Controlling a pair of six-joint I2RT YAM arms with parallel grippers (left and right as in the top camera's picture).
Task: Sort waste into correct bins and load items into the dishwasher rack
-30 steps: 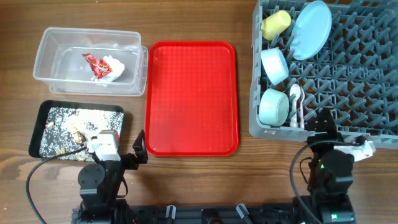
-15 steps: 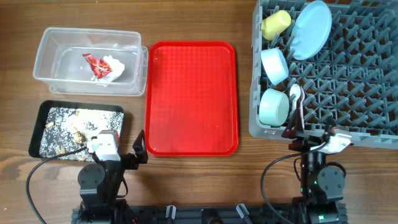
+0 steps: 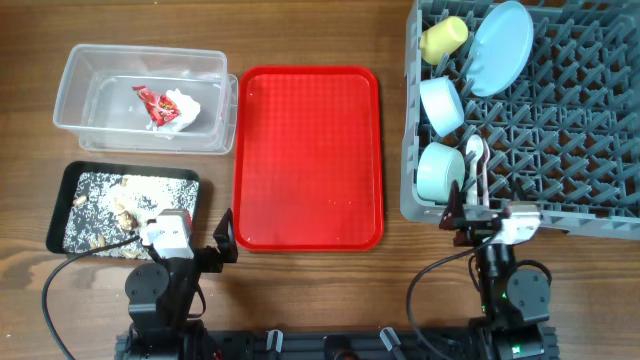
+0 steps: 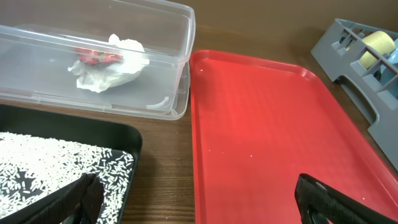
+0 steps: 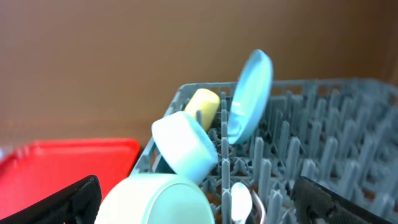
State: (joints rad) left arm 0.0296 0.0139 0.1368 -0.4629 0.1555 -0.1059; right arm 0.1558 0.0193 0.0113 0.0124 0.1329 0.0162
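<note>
The right gripper (image 3: 470,213) has pulled back off the rack (image 3: 590,150), jaws wide and empty; the left gripper (image 4: 199,208) gapes empty too. With the dishes (image 3: 500,45) racked and the waste (image 3: 160,103) binned, the task looks done.

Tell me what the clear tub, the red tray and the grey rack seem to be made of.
The tub looks like clear, glossy plastic: the wrapper shows through its wall. The tray seems to be red plastic with a slight sheen that reflects light softly. The rack appears to be matte grey moulded plastic, judging by its uniform pegs.
</note>
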